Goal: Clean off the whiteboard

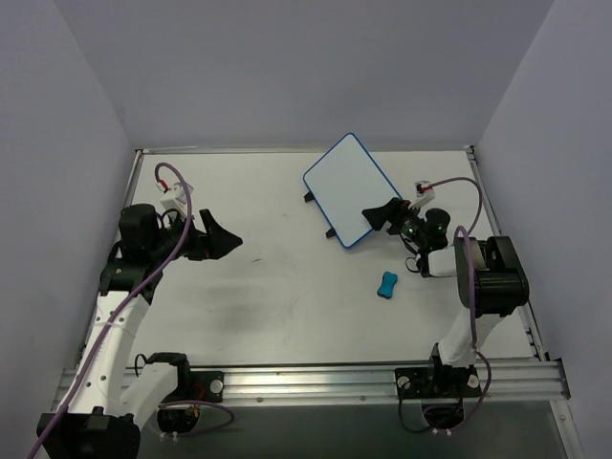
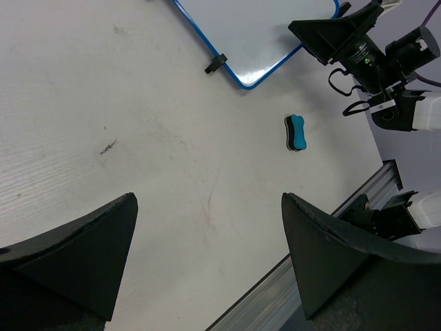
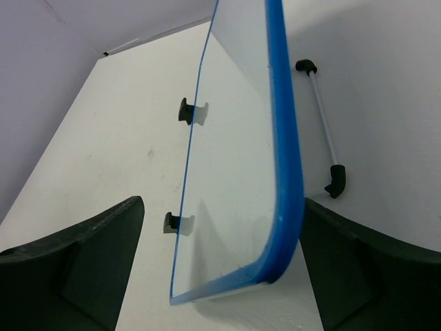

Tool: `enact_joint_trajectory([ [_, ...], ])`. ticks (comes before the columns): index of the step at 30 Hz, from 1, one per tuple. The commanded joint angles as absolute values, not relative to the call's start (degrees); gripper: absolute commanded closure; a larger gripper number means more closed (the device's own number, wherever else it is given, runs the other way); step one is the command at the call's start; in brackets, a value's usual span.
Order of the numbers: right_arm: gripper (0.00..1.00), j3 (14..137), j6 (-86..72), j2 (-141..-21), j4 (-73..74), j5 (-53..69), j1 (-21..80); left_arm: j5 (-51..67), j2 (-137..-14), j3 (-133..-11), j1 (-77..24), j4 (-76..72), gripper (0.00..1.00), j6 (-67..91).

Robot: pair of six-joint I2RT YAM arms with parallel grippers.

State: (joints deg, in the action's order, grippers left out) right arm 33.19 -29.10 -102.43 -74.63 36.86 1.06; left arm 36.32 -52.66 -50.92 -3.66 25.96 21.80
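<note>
Right claw stands spread astride the right corner of the whiteboard, pinching nothing, probably to steady it where it stands tilted on 2 black feet on the table. Left claw, also spread and empty, hangs well left of the whiteboard; the blue eraser lies just nearward of that corner. The whiteboard looks blank from above, yet the right wrist view is nearly edge-on, so any faint marks would not show.

No text can be read anywhere, and the whiteboard is blank.
</note>
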Motion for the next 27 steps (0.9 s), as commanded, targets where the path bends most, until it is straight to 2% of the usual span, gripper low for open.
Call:
enact_joint_trajectory([
  [1, 0.11, 32.96, -29.35, -97.48, -114.70, 38.32, 0.35, 37.00, -51.94, -51.42, -3.87, 23.82, 0.06, 21.36],
  [3, 0.02, 32.78, -29.71, -95.73, -113.39, 38.76, 0.26, 36.48, -51.86, -51.50, -3.87, 24.17, 0.06, 21.27],
  [5, 0.00, 32.52, -29.27, -94.40, -110.76, 38.85, 0.35, 34.55, -51.86, -51.85, -3.78, 25.04, 0.06, 21.01],
  [12, 0.00, 30.24, -26.12, -85.01, -98.29, 36.31, 0.35, 21.02, -49.84, -53.61, -3.08, 30.23, 0.06, 20.39],
  [16, 0.00, 31.37, -19.00, -76.57, -72.78, 29.28, 0.26, 15.48, -48.87, -54.05, -3.08, 32.34, 0.06, 20.74],
  [22, 0.00, 33.66, -13.28, -65.84, -52.07, 17.59, 0.35, 13.01, -48.69, -54.67, -2.99, 33.05, 0.06, 21.27],
  [26, 0.00, 37.16, -14.06, -60.40, -40.90, 12.32, 0.26, 10.12, -48.25, -55.98, -2.99, 34.19, 0.06, 21.62],
  [27, 0.00, 39.09, -14.85, -59.60, -35.91, 7.69, 0.35, 8.98, -48.08, -56.86, -2.99, 35.06, 0.06, 21.53],
])
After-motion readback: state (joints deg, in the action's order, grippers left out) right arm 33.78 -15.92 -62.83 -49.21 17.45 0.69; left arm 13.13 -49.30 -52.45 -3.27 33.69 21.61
